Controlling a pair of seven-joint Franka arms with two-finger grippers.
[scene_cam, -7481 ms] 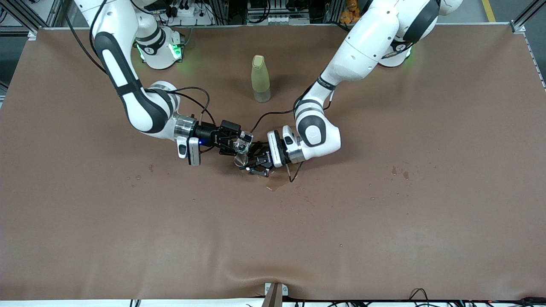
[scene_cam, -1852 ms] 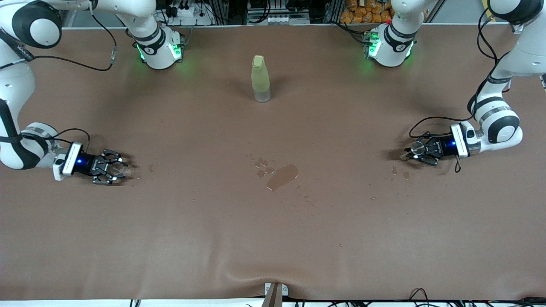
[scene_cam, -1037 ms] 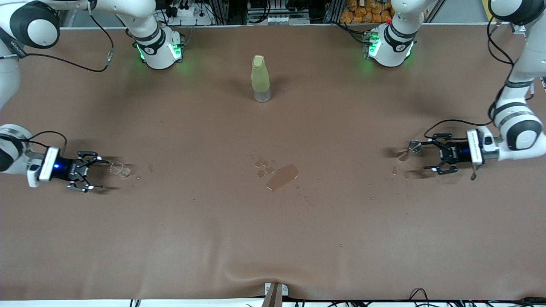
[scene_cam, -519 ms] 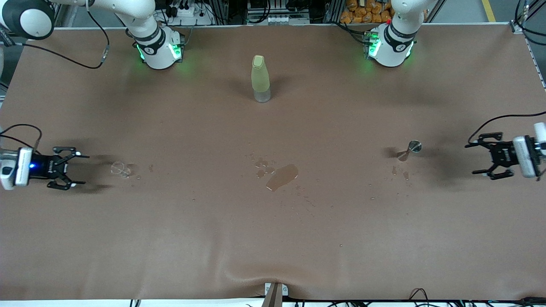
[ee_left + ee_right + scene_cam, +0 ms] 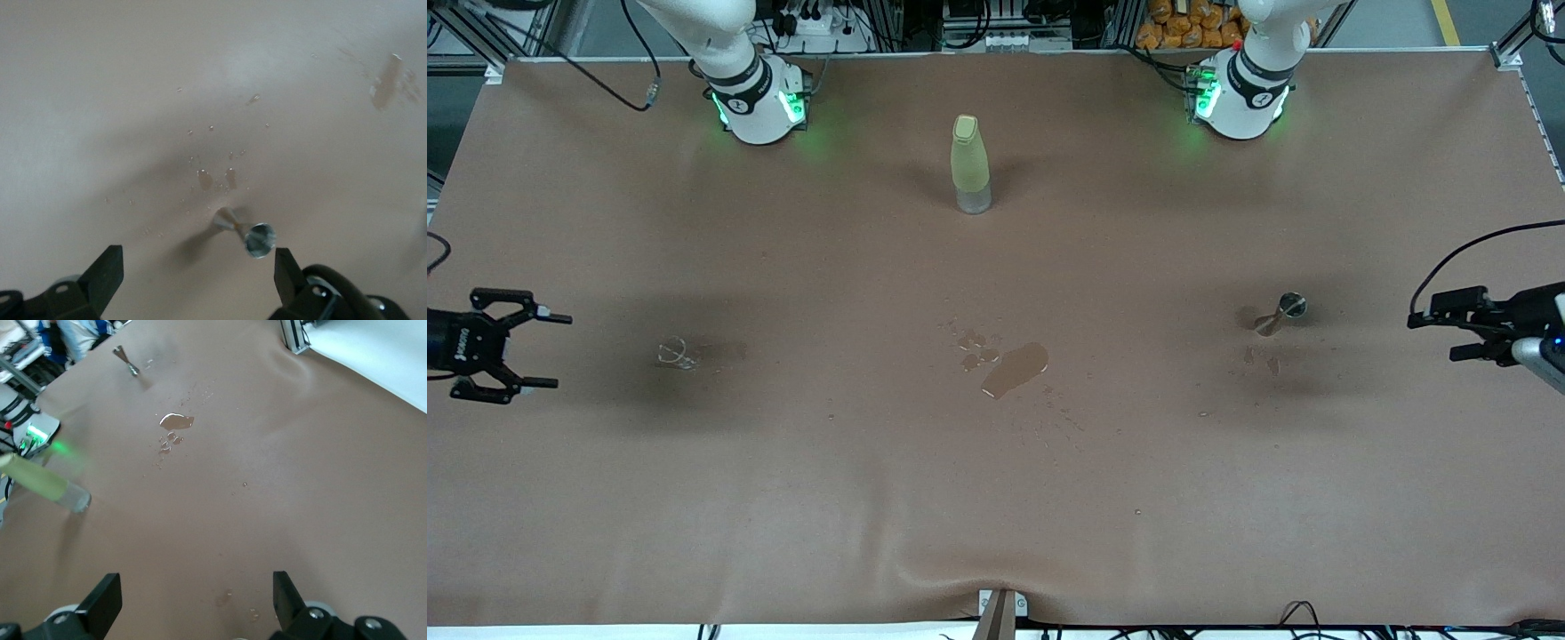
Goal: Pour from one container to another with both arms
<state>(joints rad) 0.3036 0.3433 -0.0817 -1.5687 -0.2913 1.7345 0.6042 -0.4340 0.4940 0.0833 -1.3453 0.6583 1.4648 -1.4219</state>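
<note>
Silver metal cup (image 5: 1289, 308) stands at centre right, glass cup (image 5: 675, 354) at centre left; left gripper (image 5: 1449, 324) and right gripper (image 5: 534, 350) hover spread, empty, at the frame's edges.

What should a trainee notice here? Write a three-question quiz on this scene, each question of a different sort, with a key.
1. True or false: the left hand is shut on the tiny shiny silver metal cup.
2. Which thing stands nearest the robots' bases? A) the tiny clear glass cup B) the tall yellow-green bottle C) the silver metal cup
3. Fill in: the dark wet puddle lies on the brown table cover, nearer the front camera than the ____.

Key: 1 false, it is open and apart from the cup; the right hand is open too, apart from the glass cup. 2 B. 3 bottle.
</note>
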